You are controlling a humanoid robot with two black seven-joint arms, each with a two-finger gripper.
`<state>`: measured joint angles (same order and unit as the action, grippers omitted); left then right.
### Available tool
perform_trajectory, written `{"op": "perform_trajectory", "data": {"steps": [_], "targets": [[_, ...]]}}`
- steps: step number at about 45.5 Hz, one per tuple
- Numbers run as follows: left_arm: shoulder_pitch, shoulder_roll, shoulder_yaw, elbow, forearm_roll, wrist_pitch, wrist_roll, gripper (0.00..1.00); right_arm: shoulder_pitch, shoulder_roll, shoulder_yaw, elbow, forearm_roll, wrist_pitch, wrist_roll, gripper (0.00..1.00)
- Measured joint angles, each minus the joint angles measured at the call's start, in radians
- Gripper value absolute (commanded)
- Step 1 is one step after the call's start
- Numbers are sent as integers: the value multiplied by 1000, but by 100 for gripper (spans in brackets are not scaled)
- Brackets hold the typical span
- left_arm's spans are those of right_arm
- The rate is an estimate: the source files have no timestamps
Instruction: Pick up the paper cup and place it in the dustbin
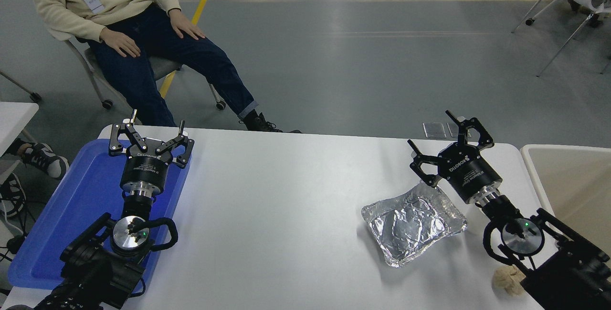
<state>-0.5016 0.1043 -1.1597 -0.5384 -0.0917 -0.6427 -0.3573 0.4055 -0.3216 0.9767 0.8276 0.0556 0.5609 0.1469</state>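
The paper cup does not show in the head view. The dustbin (570,181), cream-beige with a thick pale rim, stands just off the table's right edge; I see part of its pale inside and nothing in it. My right gripper (429,132) is open and empty, held over the table's back right, left of the dustbin and just behind a crinkled silver foil tray (414,222). My left gripper (155,122) is open and empty, parked over a flat blue tray (57,214) at the lower left.
A crumpled beige paper ball (509,279) lies at the front right, next to my right arm. A person sits on a chair beyond the table's far left, hands (119,42) on their thighs. Another white table's corner (14,114) shows at the left edge.
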Motion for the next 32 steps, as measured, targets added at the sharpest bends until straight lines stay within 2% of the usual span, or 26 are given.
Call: {"op": "perform_trajectory", "data": {"steps": [23,32], "targets": [[0,0,0,0,0,0,0,100,4,-4,-3,-13,-2,0,-1,100],[0,0,0,0,0,0,0,100,29,-12,-7,7,-42,-5,-4,100]]}}
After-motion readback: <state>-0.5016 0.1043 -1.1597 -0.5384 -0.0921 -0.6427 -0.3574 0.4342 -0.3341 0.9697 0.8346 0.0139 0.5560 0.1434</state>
